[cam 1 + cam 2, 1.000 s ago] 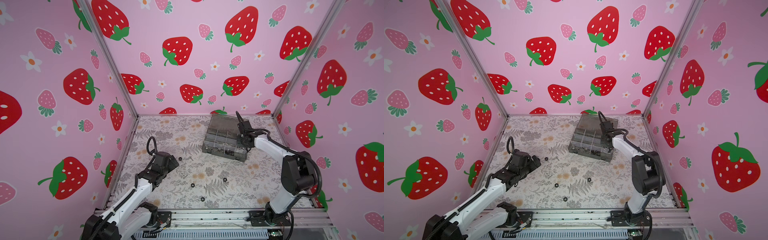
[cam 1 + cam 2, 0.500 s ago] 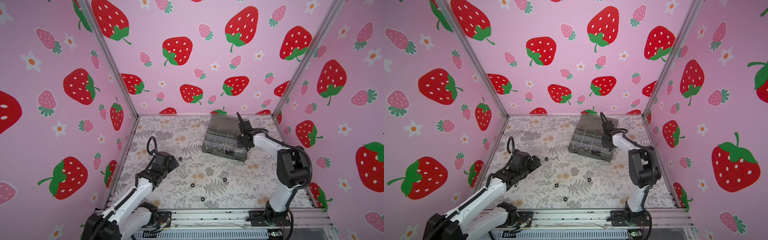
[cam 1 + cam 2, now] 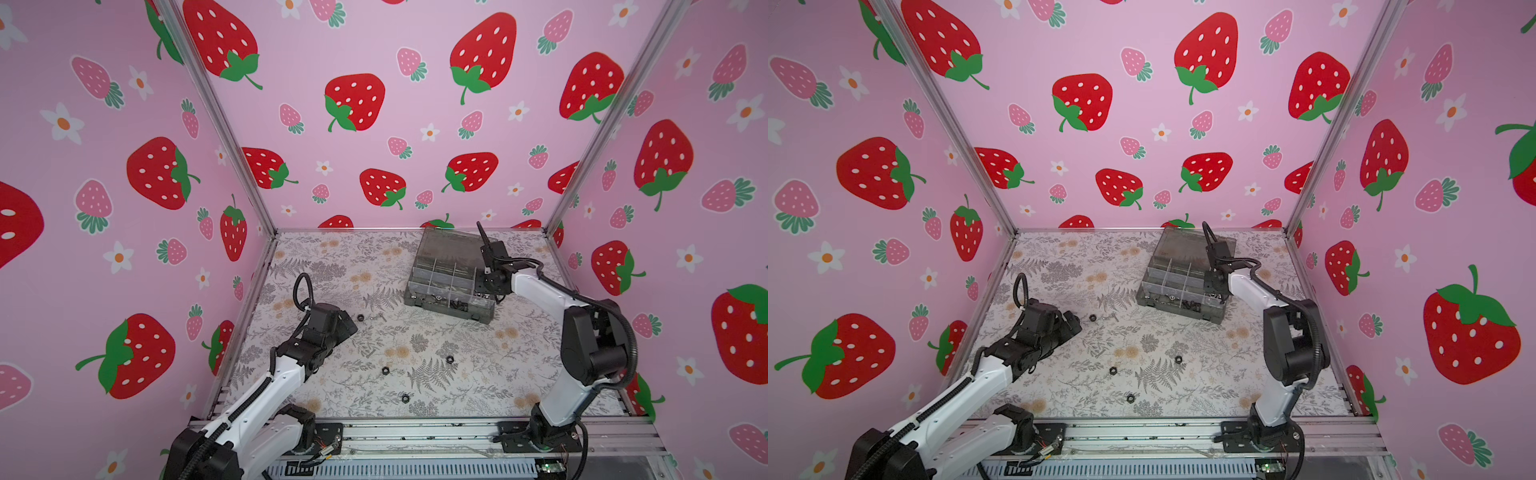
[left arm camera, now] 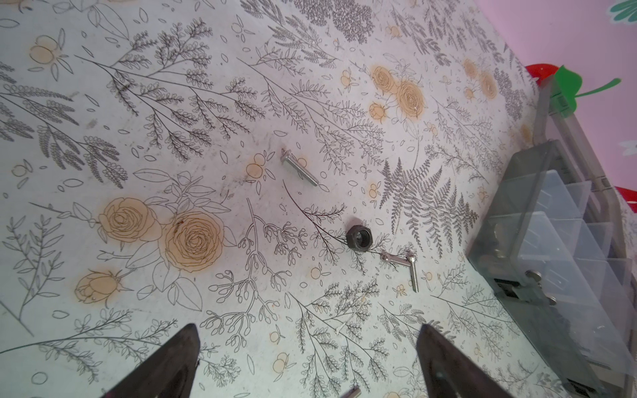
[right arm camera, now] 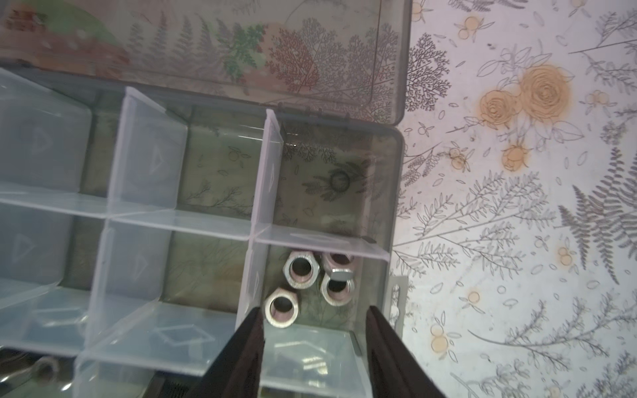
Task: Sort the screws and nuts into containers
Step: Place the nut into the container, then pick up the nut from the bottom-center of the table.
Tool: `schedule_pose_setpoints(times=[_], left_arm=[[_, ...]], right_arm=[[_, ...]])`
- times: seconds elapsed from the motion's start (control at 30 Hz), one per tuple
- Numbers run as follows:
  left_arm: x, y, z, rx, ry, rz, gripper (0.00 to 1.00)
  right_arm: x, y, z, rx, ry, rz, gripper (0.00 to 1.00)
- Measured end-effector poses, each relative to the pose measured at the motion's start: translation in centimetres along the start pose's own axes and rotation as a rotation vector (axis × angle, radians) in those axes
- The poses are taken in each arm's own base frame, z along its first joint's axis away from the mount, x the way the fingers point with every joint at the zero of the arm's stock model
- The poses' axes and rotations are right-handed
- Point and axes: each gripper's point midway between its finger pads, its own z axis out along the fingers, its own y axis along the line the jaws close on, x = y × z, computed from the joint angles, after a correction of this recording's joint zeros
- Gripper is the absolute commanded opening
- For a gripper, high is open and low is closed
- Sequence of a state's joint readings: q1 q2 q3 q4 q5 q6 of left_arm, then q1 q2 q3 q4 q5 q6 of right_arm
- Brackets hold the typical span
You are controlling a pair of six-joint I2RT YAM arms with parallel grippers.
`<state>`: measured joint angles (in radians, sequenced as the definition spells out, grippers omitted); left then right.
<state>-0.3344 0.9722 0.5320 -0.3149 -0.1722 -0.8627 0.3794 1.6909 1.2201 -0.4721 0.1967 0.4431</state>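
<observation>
The grey translucent organiser box (image 3: 449,308) stands open at the back right, its containers split by pale dividers (image 5: 179,220). My right gripper (image 5: 315,310) hangs open over the box's right-end compartment, where several silver hex nuts (image 5: 300,273) lie; nothing is between its fingers. In a top view this right gripper (image 3: 485,291) is at the box's right edge. My left gripper (image 4: 309,329) is wide open and empty, low over the mat. Just ahead of it lie a black nut (image 4: 359,236) and silver screws (image 4: 299,167), (image 4: 413,272). Both top views show the left gripper (image 3: 349,326) (image 3: 1073,324) beside that nut (image 3: 360,318) (image 3: 1092,318).
More black nuts (image 3: 449,358), (image 3: 386,370), (image 3: 405,398) and a small silver screw (image 3: 371,353) lie scattered on the floral mat toward the front. The box lid (image 3: 451,245) leans back toward the pink rear wall. Aluminium rails (image 3: 415,432) line the front edge.
The right gripper's jaws have spread wider above the box's right-end compartment, and its elbow has shifted slightly. The left arm has stayed still.
</observation>
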Motion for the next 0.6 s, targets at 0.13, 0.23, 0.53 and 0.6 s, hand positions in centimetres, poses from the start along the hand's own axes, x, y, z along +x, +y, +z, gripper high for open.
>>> schedule_pose_setpoints(times=[0.13, 0.23, 0.53, 0.6], left_arm=[[-0.1, 0.0, -0.1, 0.002, -0.003, -0.001, 0.99], [-0.1, 0.0, -0.1, 0.003, -0.003, -0.001, 0.99], [-0.1, -0.1, -0.1, 0.004, -0.002, 0.001, 0.99], [-0.1, 0.0, -0.1, 0.003, -0.002, 0.002, 0.99]], right_arm=[[0.5, 1.1, -3.5, -0.048, -0.059, 0.007, 0.51], [2.1, 2.9, -5.2, -0.095, -0.069, -0.009, 0.51], [8.6, 9.0, -6.7, -0.167, 0.024, -0.087, 0.54], [10.0, 9.8, -6.5, -0.158, 0.053, -0.101, 0.54]])
